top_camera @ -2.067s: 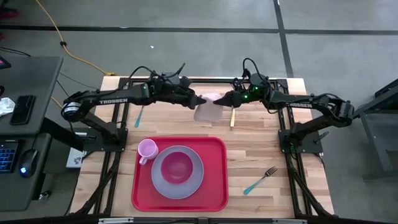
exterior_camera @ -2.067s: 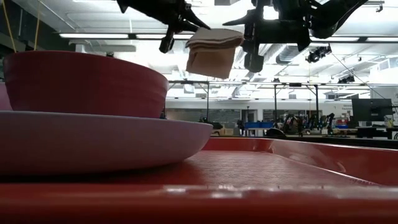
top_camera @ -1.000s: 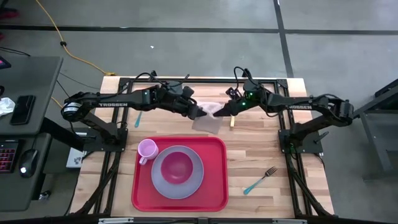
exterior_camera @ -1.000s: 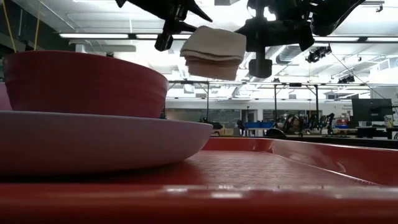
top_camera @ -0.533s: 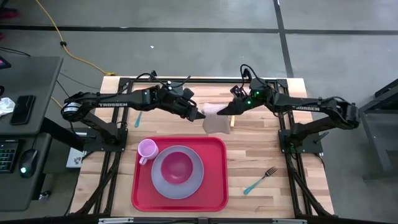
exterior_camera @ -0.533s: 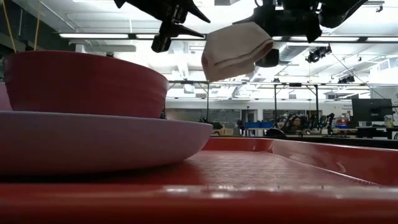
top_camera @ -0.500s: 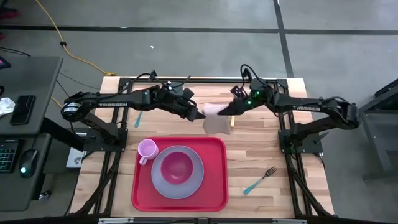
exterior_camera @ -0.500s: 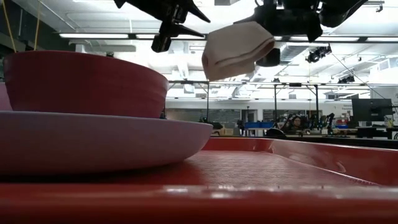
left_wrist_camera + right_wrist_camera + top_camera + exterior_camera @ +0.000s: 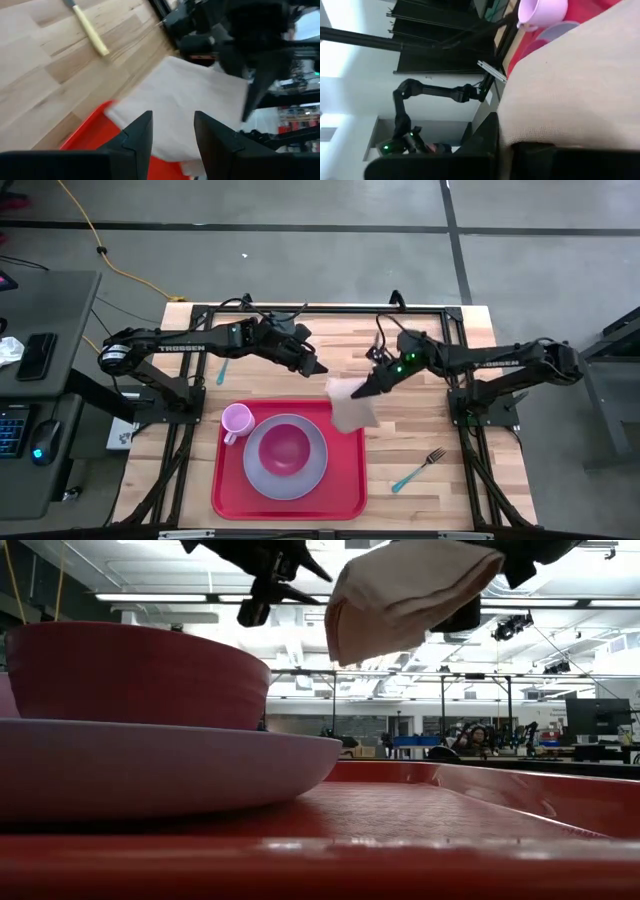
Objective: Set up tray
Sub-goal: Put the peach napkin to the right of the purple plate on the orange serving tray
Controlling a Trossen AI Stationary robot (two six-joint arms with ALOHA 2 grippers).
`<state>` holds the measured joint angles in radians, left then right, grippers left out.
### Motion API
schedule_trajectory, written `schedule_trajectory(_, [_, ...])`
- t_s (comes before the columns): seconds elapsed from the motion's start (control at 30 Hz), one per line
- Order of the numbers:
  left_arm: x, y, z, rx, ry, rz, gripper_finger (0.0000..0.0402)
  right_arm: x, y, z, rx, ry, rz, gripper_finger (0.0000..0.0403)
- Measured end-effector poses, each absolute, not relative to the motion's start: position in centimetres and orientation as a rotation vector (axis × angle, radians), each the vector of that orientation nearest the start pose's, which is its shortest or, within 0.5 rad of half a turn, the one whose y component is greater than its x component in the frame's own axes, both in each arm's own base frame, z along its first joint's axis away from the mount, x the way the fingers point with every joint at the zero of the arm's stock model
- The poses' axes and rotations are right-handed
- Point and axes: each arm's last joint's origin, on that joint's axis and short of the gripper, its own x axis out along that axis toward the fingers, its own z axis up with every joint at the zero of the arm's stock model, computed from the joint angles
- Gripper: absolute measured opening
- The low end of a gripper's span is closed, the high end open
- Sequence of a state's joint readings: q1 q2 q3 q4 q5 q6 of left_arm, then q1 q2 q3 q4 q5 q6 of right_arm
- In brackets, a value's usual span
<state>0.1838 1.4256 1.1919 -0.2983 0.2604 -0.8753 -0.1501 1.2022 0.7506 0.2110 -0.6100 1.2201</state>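
Red tray (image 9: 345, 485) holds plate (image 9: 255, 475), bowl (image 9: 285, 448), mug (image 9: 236, 420); right gripper (image 9: 362, 392) clamps napkin (image 9: 350, 408), left gripper (image 9: 318, 367) apart

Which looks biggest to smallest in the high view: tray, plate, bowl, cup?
1. tray
2. plate
3. bowl
4. cup
All four lie at about the same height under the overhead camera, so nearness hardly skews this order.
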Motion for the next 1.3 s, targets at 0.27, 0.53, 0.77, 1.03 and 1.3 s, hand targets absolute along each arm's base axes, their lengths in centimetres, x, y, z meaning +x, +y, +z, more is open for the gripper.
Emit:
schedule_trajectory(0.27, [28.9, 5.5, 32.5, -0.875, 0.583, 0.217, 0.0175, 26.1, 1.2, 26.9, 1.297, 0.537, 0.194, 0.0000])
schedule_trajectory(0.53, [25.1, 5.4, 33.0, -0.724, 0.709, 0.354, 0.0175, 25.9, 4.2, 26.7, 1.353, 0.540, 0.113, 0.0000])
schedule_trajectory(0.77, [22.0, 5.0, 32.6, -0.653, 0.886, 0.517, 0.0175, 25.4, 6.5, 26.3, 1.418, 0.548, 0.026, 0.0000])
schedule_trajectory(1.03, [20.3, 5.1, 32.2, -0.573, 0.994, 0.673, 0.0175, 25.6, 8.9, 24.8, 1.483, 0.596, -0.058, 0.0000])
schedule_trajectory(1.3, [20.2, 5.1, 32.2, -0.560, 0.992, 0.689, 0.0175, 28.2, 10.1, 23.0, 1.530, 0.546, 0.014, 0.0000])
